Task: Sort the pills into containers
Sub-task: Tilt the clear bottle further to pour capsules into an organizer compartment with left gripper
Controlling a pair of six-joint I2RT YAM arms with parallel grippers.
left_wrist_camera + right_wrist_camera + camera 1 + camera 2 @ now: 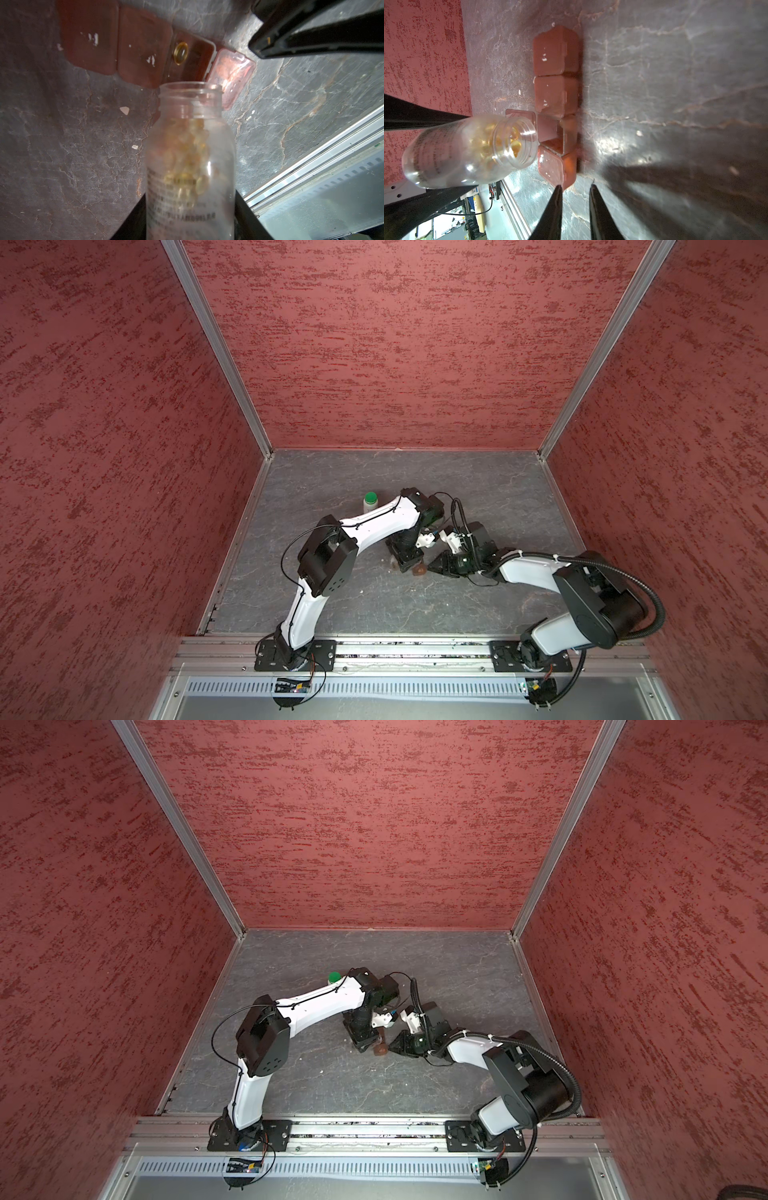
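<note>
Left wrist view: left fingers (pixel 131 222) were clamped on clear pill bottle (pixel 191 158), uncapped, tilted, mouth near open compartment (pixel 197 60) of brown pill organizer (pixel 143 60) on counter (pixel 62 155). Yellow softgels (pixel 193 145) filled bottle partway; one softgel (pixel 180 54) lay in that compartment. Right wrist view: right fingers (pixel 600 214) sat nearly together, empty, tip just beside organizer's end. Well apart, green-capped bottle (pixel 370 501) stood upright.

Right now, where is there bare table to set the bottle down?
Bare table: far right, up to the back wall, and the near strip by the rail. Crowded: the middle, around the bottle and pill box; green-capped bottle far left.
</note>
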